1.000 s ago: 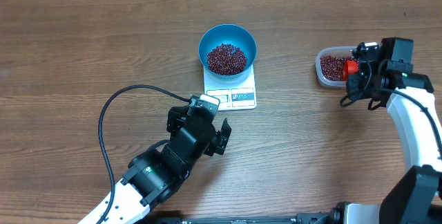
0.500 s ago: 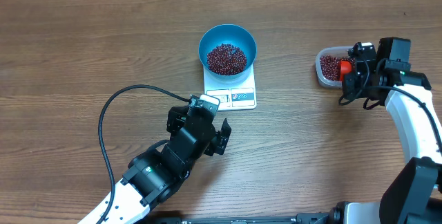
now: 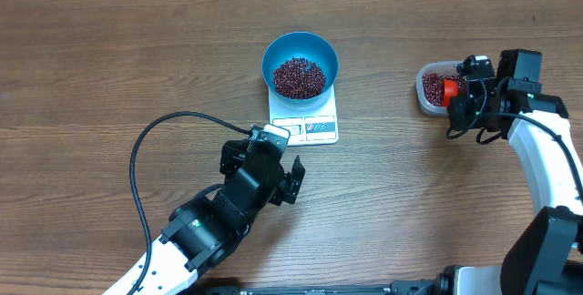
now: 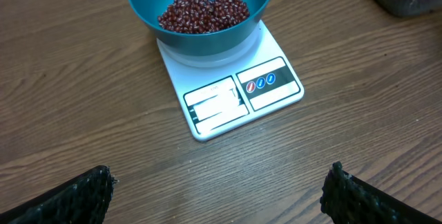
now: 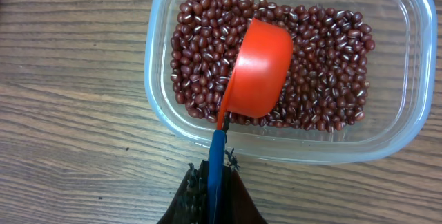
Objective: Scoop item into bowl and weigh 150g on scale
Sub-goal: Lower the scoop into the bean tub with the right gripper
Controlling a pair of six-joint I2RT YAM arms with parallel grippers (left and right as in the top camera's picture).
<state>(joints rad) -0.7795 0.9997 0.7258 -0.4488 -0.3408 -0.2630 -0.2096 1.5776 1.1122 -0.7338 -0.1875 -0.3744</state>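
The blue bowl stands on the white scale and holds a pile of red-brown beans. More beans fill the clear tub at the right. My right gripper is shut on the blue handle of the orange-red scoop, whose cup lies turned over on the tub's beans. My left gripper hangs open over bare table just in front of the scale, nothing between its fingers.
A black cable loops over the table left of the left arm. The right arm's white link runs along the right edge. Bare wood lies between scale and tub.
The right gripper has carried the scoop a little left and further into the tub, with its cup now lying over the beans. The left arm, bowl and scale have not moved.
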